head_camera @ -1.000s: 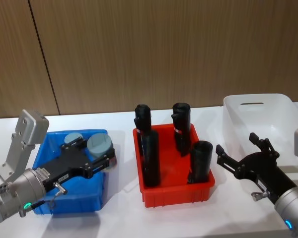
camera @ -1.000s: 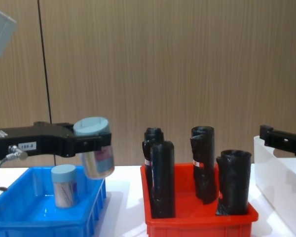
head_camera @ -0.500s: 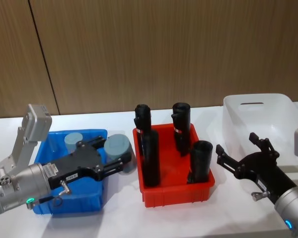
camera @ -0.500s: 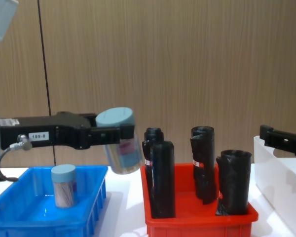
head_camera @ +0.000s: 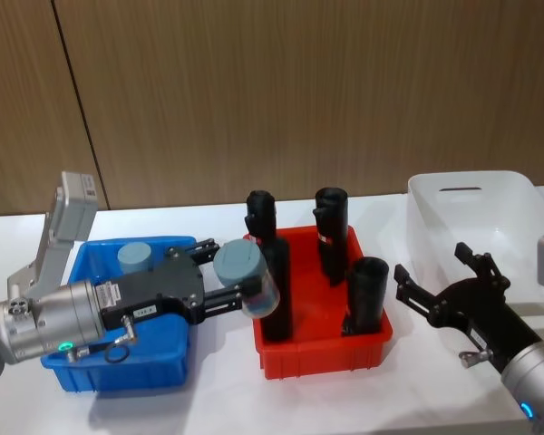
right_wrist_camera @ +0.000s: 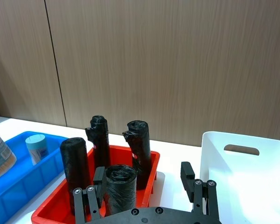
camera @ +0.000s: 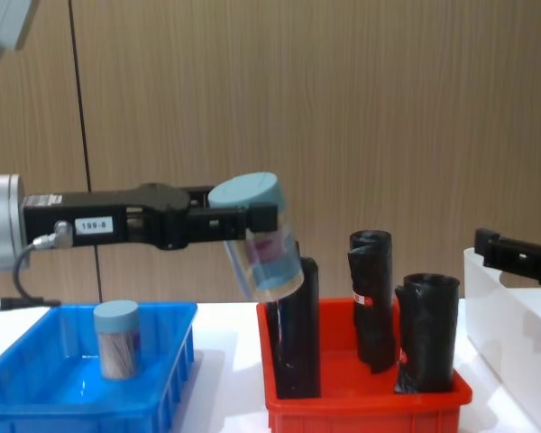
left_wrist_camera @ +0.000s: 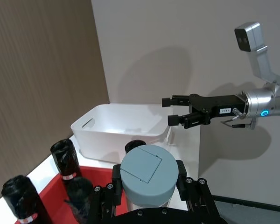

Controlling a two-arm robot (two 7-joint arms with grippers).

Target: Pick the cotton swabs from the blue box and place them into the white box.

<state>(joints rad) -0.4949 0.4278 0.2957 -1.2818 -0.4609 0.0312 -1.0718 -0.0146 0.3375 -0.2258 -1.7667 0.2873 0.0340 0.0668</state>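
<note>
My left gripper is shut on a cotton swab tub with a pale grey-blue lid. It holds the tub tilted in the air over the left edge of the red bin. The chest view shows that held tub above a black roll. A second cotton swab tub stands upright in the blue box on the left. The white box sits at the far right. My right gripper hovers open in front of the white box with nothing between its fingers.
The red bin stands between the two boxes and holds several tall black rolls. The table top is white and a wood-panel wall closes off the back.
My left gripper has carried the tub to the right, from over the blue box to over the red bin's left edge, and a little higher. The right arm has not moved.
</note>
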